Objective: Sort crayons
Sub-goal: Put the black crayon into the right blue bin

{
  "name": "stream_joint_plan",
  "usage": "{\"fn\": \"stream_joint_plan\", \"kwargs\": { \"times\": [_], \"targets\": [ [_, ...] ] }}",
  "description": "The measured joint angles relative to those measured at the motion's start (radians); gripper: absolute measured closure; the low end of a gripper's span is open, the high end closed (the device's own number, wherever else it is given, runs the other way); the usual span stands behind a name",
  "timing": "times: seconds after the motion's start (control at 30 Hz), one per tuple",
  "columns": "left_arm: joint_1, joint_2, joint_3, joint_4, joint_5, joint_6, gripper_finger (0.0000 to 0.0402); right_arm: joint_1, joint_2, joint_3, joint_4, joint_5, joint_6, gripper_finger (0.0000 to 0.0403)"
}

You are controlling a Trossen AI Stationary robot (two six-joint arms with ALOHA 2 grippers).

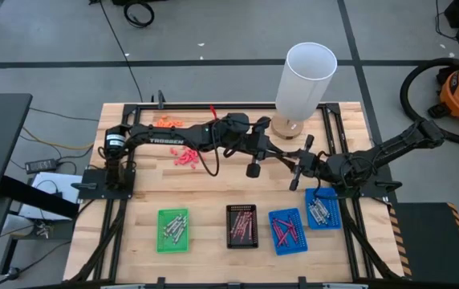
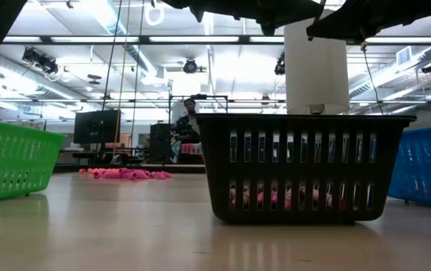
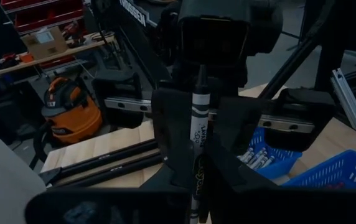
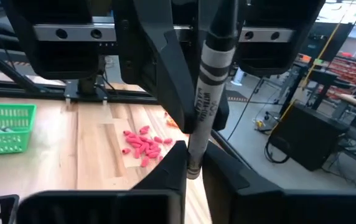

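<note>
high: four trays at lower centre – one green (image 1: 173, 229), one black (image 1: 241, 225), two blue (image 1: 287, 231) | low: pink pile (image 2: 125, 173) left of centre | left wrist: left claw (image 3: 198, 165) clamped on grey crayon (image 3: 198, 124) | right wrist: right claw (image 4: 193, 171) closed on the same crayon's end, centre frame

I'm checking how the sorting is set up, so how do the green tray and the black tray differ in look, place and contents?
The green tray is bright green and sits leftmost in the row; the black tray is dark and sits beside it, towards the middle. The green tray holds silvery-grey crayons; the black tray holds dark reddish crayons. Both are small, slotted plastic trays standing flat on the wooden table.
</note>
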Motion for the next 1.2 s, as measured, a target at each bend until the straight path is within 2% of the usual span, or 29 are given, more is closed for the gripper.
{"fn": "stream_joint_plan", "kwargs": {
  "times": [0.07, 0.17, 0.4, 0.53, 0.7, 0.8, 1.03, 1.2],
  "targets": [
    [0.0, -0.001, 0.0, -0.009, 0.0, 0.003, 0.0381, 0.0, 0.0, 0.0, -0.004, -0.001, 0.004, 0.0373],
    [0.0, -0.002, 0.001, -0.034, -0.019, 0.022, 0.0366, 0.0, 0.001, 0.0, -0.019, -0.003, 0.018, 0.0373],
    [0.003, -0.004, 0.001, -0.136, -0.072, 0.04, 0.0261, 0.005, -0.001, 0.001, -0.074, -0.011, 0.097, 0.0369],
    [0.003, -0.026, 0.001, -0.285, -0.086, 0.079, 0.0222, 0.006, -0.006, 0.037, -0.232, -0.056, 0.245, 0.0367],
    [-0.004, -0.06, 0.0, -0.434, -0.132, 0.085, 0.0217, 0.006, 0.003, 0.117, -0.531, -0.167, 0.528, 0.0366],
    [-0.013, -0.068, 0.001, -0.516, -0.136, 0.083, 0.0225, 0.005, 0.015, 0.156, -0.7, -0.273, 0.723, 0.0366],
    [-0.053, -0.067, 0.0, -0.661, -0.216, 0.03, 0.0245, 0.007, 0.046, 0.171, -0.962, -0.561, 1.105, 0.0365],
    [-0.055, -0.067, 0.0, -0.768, -0.233, -0.027, 0.0246, 0.033, 0.051, 0.171, -1.093, -0.694, 1.299, 0.0364]
  ]
}}
